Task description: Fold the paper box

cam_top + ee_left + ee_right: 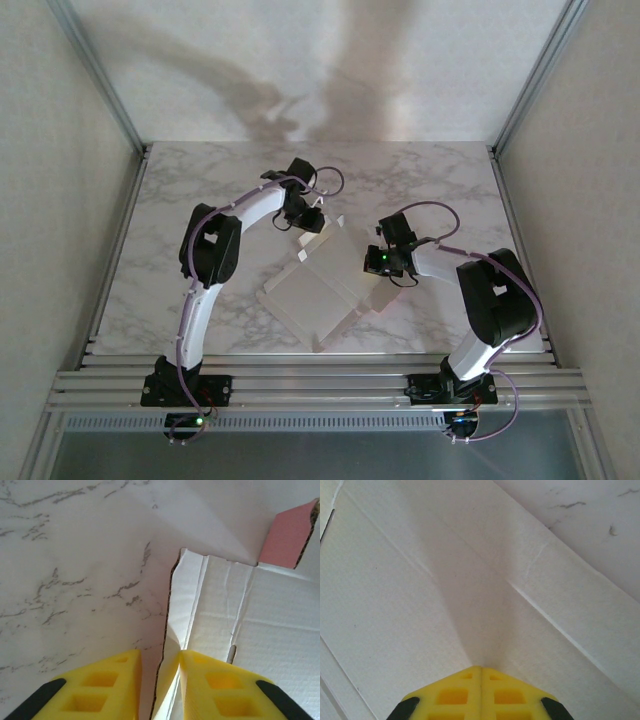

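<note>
A raised flap edge of the thin white-and-pink card paper box (310, 295) ran between the parted yellow fingers (105, 680) of the left gripper (160, 655); the right gripper (481, 670), clenched empty, pressed its panel.

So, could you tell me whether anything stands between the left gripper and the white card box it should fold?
Nothing visible does. An edge flap of the thin white-and-pink card box sits right between the left gripper's yellow fingers, with bare marble table alongside.
</note>
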Robot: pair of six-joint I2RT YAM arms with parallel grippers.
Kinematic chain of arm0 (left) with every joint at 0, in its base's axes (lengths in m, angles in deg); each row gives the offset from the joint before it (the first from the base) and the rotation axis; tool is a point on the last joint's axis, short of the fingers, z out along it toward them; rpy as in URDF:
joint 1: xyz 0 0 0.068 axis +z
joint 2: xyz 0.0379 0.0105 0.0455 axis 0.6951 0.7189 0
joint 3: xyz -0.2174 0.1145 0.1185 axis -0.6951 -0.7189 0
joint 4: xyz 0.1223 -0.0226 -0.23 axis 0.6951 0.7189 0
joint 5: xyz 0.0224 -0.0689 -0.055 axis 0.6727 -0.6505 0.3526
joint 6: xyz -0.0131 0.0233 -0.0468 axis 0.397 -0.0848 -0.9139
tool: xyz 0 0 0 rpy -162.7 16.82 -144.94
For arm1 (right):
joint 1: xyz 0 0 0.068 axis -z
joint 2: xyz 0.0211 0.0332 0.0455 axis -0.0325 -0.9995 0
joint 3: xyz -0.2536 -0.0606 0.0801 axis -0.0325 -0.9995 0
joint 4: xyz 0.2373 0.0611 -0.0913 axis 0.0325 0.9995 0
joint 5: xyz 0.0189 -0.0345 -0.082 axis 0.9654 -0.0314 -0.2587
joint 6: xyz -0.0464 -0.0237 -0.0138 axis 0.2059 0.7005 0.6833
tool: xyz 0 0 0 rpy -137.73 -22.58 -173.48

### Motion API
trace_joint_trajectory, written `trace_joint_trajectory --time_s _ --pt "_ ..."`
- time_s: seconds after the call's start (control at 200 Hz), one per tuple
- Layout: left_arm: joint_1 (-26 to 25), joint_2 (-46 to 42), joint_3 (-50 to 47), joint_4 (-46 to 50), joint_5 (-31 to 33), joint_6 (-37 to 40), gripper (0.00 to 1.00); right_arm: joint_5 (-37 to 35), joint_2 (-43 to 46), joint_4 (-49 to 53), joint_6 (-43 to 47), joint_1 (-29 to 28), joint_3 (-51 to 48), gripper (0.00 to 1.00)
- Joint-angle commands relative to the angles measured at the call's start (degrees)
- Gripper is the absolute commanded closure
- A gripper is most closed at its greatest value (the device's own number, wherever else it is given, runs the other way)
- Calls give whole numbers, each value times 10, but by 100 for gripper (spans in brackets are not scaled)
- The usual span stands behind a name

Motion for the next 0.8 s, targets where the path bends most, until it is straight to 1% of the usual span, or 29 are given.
trace_joint_trajectory --time_s 0.0,0.1,0.145,0.205,0.29,0.355,0.455,0.51,0.556,0.631,0.706,0.796 --pt "5 4 12 19 -20 9 81 -2 5 34 10 -5 3 100" --pt "5 -5 10 17 -35 13 87 -3 9 37 10 -5 5 100" --pt "5 -11 5 13 -42 17 95 -5 16 40 12 -6 7 100" --pt "5 -26 -11 0 -53 21 95 0 31 46 16 -2 13 100" --pt "5 -67 -65 -53 -68 21 96 17 61 69 35 3 32 100" --pt "5 -106 -117 -103 -82 15 96 33 87 98 62 7 54 94" --pt "6 -159 -184 -173 -128 14 97 69 127 147 109 19 89 83" --pt "5 -180 -213 -206 -144 9 99 79 144 181 138 21 115 76" --pt "6 -193 -232 -231 -158 5 98 89 154 213 161 26 137 68" --pt "5 -209 -258 -266 -190 2 97 91 158 265 194 31 176 59" --pt "4 -224 -283 -303 -210 -8 96 94 156 299 219 38 205 54" --pt "-1 -254 -328 -370 -205 -14 94 98 152 326 247 48 232 51"
